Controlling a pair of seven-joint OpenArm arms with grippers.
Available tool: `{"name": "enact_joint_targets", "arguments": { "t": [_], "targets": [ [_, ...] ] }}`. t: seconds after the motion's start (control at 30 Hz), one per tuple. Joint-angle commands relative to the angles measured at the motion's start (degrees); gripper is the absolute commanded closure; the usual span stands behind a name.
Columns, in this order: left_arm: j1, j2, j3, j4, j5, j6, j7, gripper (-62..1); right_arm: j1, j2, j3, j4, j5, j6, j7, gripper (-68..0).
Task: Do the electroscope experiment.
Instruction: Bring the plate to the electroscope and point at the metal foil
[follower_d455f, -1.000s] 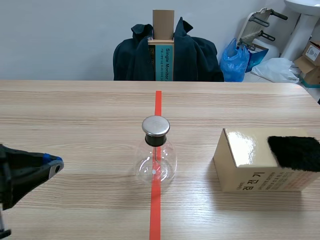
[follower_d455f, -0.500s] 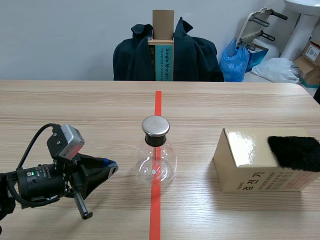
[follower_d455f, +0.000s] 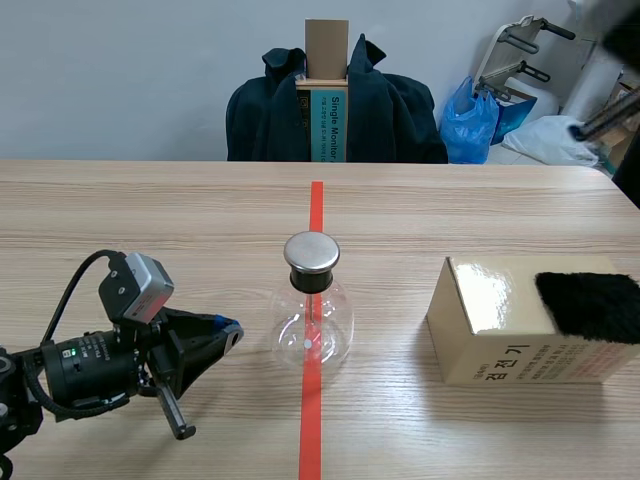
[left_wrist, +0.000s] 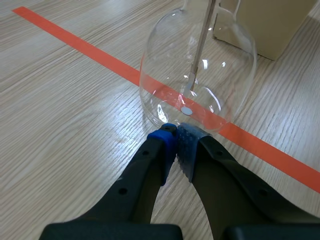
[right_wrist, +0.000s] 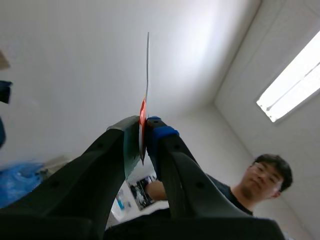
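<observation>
Left hand (left_wrist: 176, 131), pinched closed on nothing, sits by the flask (left_wrist: 225, 75); we should brace it gently while our right hand (right_wrist: 144, 129) grips the thin strip (right_wrist: 147, 65).

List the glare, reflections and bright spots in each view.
Scene view: glare whitens the top of the box, and the metal cap of the flask shines. Left wrist view: bright glints speckle the flask, and the table sheens beside it. Right wrist view: the ceiling light is blown out.
</observation>
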Motion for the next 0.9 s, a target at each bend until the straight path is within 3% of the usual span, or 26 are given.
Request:
{"name": "enact_joint_targets", "arguments": {
  "t": [0.0,0.13,0.33,0.47,0.6,0.87],
  "targets": [
    [-0.42,-0.15,-0.31,1.03,-0.55,-0.13,-0.68,-2.7,0.66,0.72,-1.68,-1.64,-1.40,-0.68,-0.42,-0.8],
    [-0.44,-0.15,-0.31,1.03,-0.57,-0.13,-0.68,-2.7,0.76,0.79,-8.50,-6.56,-6.62,-1.60,-0.57,-0.8],
    [-0.42,0.24,-0.31,1.03,-0.55,0.33,-0.63,-2.7,0.76,0.74,-14.91,-15.43,-11.54,-6.80,-0.52,-0.8],
    [-0.42,0.92,-0.31,1.03,-0.07,1.16,-0.50,-2.7,0.76,0.44,-16.48,-21.38,-14.34,-8.79,-0.28,-0.8],
    [-0.37,1.73,-0.31,1.03,2.40,1.20,-0.48,-2.7,0.79,0.44,-16.90,-26.25,-16.17,-10.86,0.24,-0.8],
    [-0.26,1.92,-0.31,1.03,2.38,1.66,-0.50,-2.7,1.70,0.44,-16.90,-32.37,-17.70,-13.81,1.97,-0.8]
  ]
}}
